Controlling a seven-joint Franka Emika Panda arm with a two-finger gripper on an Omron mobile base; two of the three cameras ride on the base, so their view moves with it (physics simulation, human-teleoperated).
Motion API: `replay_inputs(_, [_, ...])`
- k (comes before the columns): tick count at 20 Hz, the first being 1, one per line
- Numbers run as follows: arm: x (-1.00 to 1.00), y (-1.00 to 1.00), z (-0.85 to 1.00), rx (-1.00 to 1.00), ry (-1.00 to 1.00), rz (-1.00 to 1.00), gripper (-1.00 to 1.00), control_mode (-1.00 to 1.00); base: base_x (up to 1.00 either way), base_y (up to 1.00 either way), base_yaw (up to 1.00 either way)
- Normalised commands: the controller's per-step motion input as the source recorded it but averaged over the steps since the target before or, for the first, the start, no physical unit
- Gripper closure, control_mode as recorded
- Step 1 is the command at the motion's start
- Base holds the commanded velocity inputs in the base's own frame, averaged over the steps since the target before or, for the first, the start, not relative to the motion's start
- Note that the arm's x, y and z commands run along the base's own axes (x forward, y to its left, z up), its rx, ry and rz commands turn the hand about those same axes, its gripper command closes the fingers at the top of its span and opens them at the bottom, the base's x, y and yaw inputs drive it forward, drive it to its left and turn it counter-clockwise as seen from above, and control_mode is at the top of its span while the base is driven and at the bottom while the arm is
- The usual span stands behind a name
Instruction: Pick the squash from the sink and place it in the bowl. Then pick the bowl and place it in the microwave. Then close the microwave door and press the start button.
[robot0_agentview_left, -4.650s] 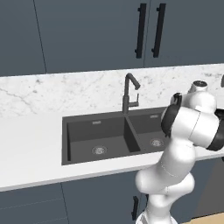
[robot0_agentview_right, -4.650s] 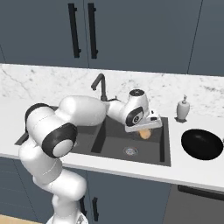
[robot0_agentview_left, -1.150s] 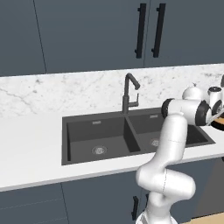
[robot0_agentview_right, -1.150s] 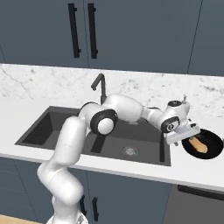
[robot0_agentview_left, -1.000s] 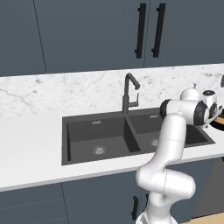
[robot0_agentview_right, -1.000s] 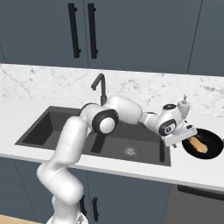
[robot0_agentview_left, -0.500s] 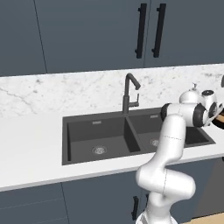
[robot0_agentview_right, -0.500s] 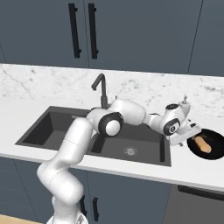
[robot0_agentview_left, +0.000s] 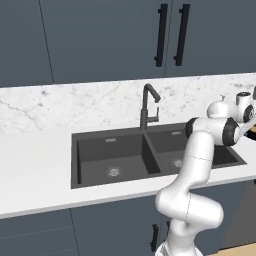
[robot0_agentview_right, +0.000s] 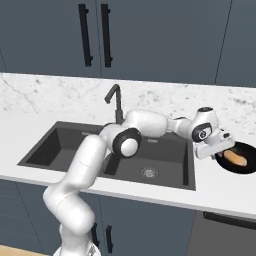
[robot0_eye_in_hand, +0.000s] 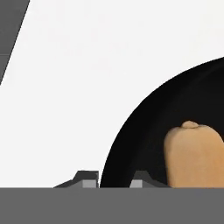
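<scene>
The orange-tan squash lies free inside the black bowl, which is held by its rim just above the white counter to the right of the dark double sink. My arm stretches across the sink to the bowl's near-left edge. My gripper straddles the bowl's rim, one fingertip outside over the counter and the other inside the bowl. The jaws are drawn in close on the rim.
A tall dark faucet stands behind the sink's divider. White marble counter runs left and right of the sink, with a marble backsplash. Dark cabinets with black handles hang above.
The squash, held over the sink in the oldest frames, now lies in the bowl. In the last second the hand rose, lifting the bowl by its rim.
</scene>
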Motion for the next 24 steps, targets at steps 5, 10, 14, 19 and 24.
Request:
replay_inputs(5, [-1.00, 0.95, 0.99, 0.03, 0.02, 0.08, 1.00, -1.00, 0.00, 0.00, 0.00])
replay_inputs(10, [-1.00, 1.00, 0.96, 0.00, 0.03, 0.14, 1.00, -1.00, 0.00, 0.00, 0.00])
replay_inputs(14, [-1.00, 1.00, 0.81, 0.01, 0.00, 0.16, 1.00, -1.00, 0.00, 0.00, 0.00])
replay_inputs(19, [-1.00, 1.00, 0.78, 0.00, 0.03, 0.16, 1.00, -1.00, 0.00, 0.00, 0.00])
replay_inputs(24, [-0.99, 1.00, 0.82, 0.01, 0.07, 0.17, 1.00, -1.00, 0.00, 0.00, 0.00])
